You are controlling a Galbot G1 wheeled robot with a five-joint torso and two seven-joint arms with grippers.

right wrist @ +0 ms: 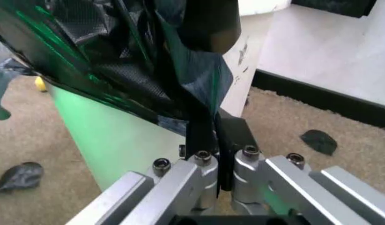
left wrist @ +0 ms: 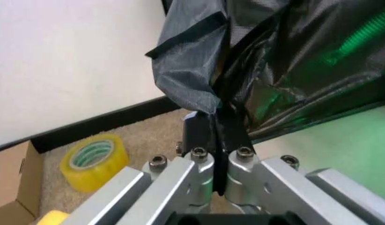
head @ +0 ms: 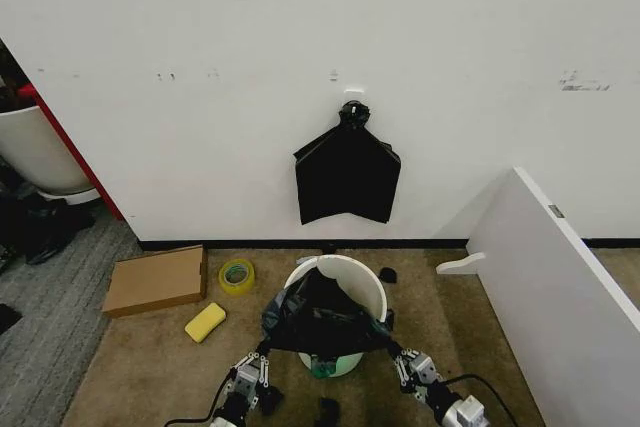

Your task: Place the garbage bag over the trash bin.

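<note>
the garbage bag [head: 322, 315] hides the near rim of the trash bin [head: 352, 277] and much of its inside.

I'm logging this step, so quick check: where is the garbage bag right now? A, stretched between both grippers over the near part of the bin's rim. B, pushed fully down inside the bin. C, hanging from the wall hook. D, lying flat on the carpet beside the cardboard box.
A: the garbage bag is draped over the near rim of the trash bin, with the left gripper and right gripper each clamped on an edge.
</note>
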